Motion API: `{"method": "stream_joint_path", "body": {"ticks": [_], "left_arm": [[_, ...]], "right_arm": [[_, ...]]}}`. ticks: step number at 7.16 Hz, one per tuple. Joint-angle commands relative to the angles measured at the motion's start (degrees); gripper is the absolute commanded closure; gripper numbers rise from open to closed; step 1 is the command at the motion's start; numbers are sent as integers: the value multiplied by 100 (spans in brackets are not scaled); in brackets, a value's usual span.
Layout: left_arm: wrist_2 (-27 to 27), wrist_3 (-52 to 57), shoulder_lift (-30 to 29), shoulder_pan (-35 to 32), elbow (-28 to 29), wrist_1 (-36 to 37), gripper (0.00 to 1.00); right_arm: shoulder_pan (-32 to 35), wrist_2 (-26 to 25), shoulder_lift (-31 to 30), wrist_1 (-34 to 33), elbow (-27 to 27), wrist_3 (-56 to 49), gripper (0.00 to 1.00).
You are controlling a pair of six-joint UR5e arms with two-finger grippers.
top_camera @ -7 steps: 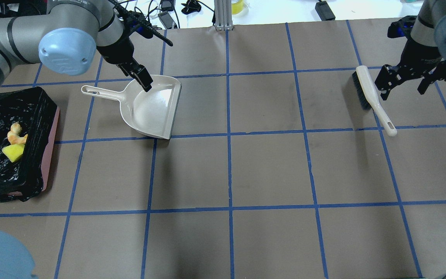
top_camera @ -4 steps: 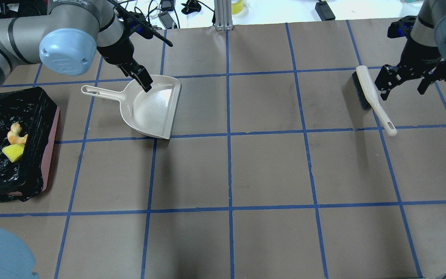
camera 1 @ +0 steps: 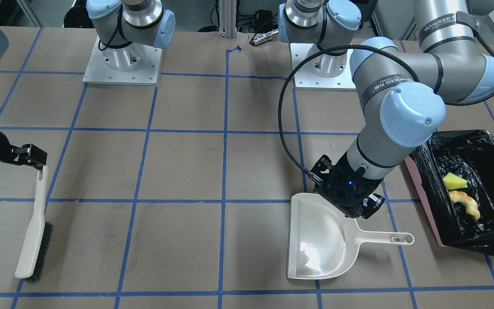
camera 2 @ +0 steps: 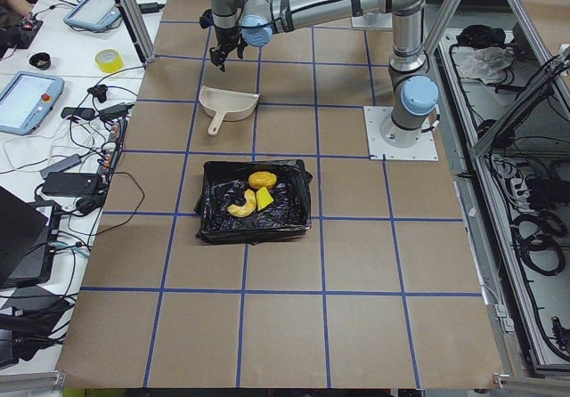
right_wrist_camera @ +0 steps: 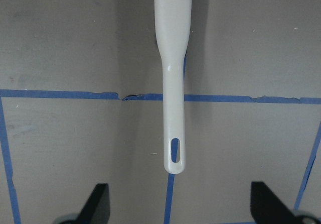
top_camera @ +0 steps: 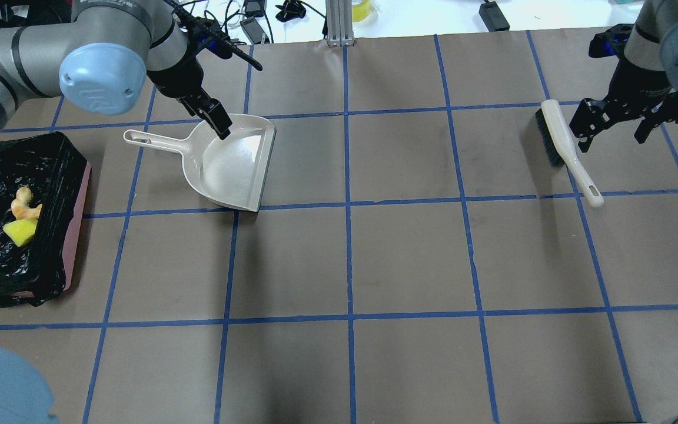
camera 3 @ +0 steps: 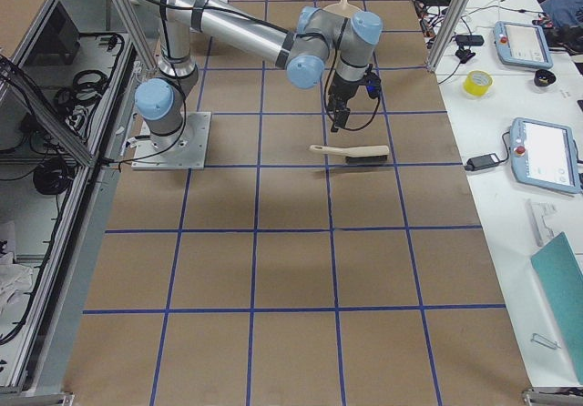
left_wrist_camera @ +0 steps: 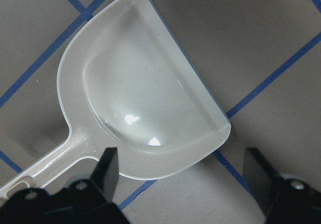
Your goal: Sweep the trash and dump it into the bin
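The trash lies inside the bin (top_camera: 77, 229), a pink container lined with a black bag at the table's left end. A yellow wedge (top_camera: 19, 232) and a tan croissant piece (top_camera: 23, 202) show there, and the exterior left view adds a golden-brown lump (camera 2: 261, 180). My left gripper (top_camera: 209, 115) hangs open high above the rear of the empty beige dustpan (top_camera: 227, 171), holding nothing; the left wrist view shows its pan (left_wrist_camera: 140, 93) bare. My right gripper (top_camera: 612, 136) is open over the handle end of the white brush (top_camera: 557, 132), which lies flat with its handle (right_wrist_camera: 173, 83) well below the spread fingers.
Blue tape lines grid the brown table. Both arm bases (camera 1: 120, 60) stand at the robot's side. Cables and a yellow tape roll (top_camera: 362, 9) lie past the far edge. Side benches hold tablets (camera 3: 547, 156).
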Motion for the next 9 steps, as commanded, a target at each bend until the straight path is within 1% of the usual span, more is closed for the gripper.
{"method": "stream_joint_path", "body": {"ticks": [1, 4, 6, 7, 8, 9], "left_arm": [[2, -6, 11, 6, 0, -6, 11], [-15, -172, 29, 6, 0, -24, 11], [-7, -1074, 55, -20, 26, -24, 11], [11, -1705, 151, -82, 18, -59, 7], [203, -2051, 326, -82, 35, -381, 3], [326, -2072, 624, -82, 61, -854, 3]], "right_arm": [[-2, 0, 4, -4, 0, -7, 0], [7, 0, 4, -4, 0, -7, 0], [7, 0, -5, 5, 0, -7, 0], [7, 17, 4, 5, 8, 2, 0], [-2, 44, 21, 5, 17, 10, 0], [-2, 35, 30, 5, 17, 10, 0]]}}
